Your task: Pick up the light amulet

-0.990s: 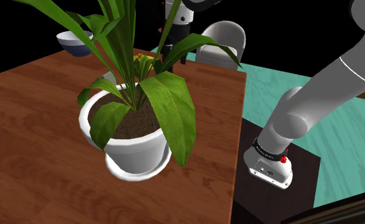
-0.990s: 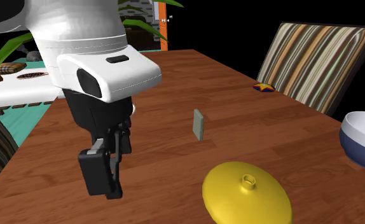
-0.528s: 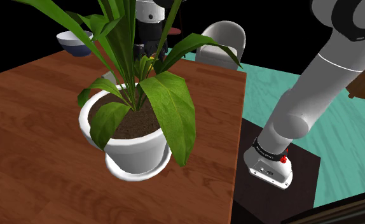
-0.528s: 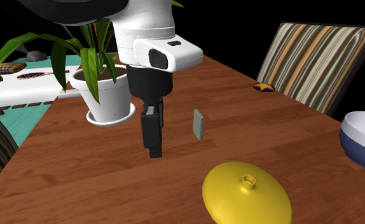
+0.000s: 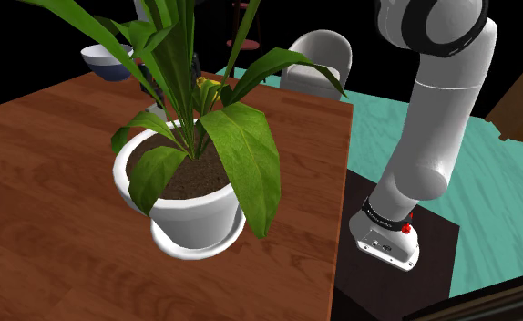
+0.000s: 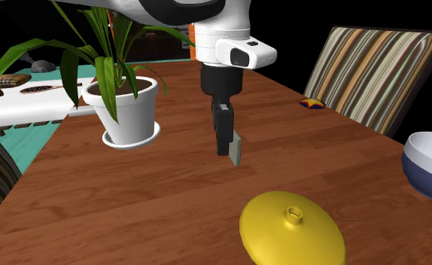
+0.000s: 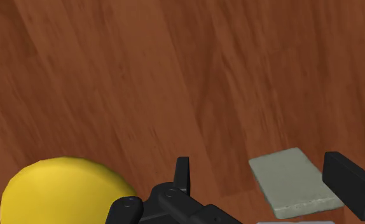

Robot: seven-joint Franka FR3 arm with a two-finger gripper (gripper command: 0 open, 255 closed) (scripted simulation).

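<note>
Tool point(image 6: 223, 147) wide open at mid-counter point(image 6: 132, 203), amulet point(image 6: 236, 148) on edge between its fingers point(image 7: 350, 183), beyond the lid point(image 6: 292, 229); thin grey slab, probably light, stiff, tippy, best pinched across its flat faces.

The shoulder camera sits high beside the stand point(image 5: 405, 274), looking down across the table point(image 5: 50, 201), with the potted plant point(image 5: 191, 196) close before it. The second stands low at the opposite end, facing back toward that plant, the yellow lid point(image 6: 291, 226) nearest. The camera on the claw point(image 7: 257, 167) looks down close on the tabletop and the same lid.
</note>
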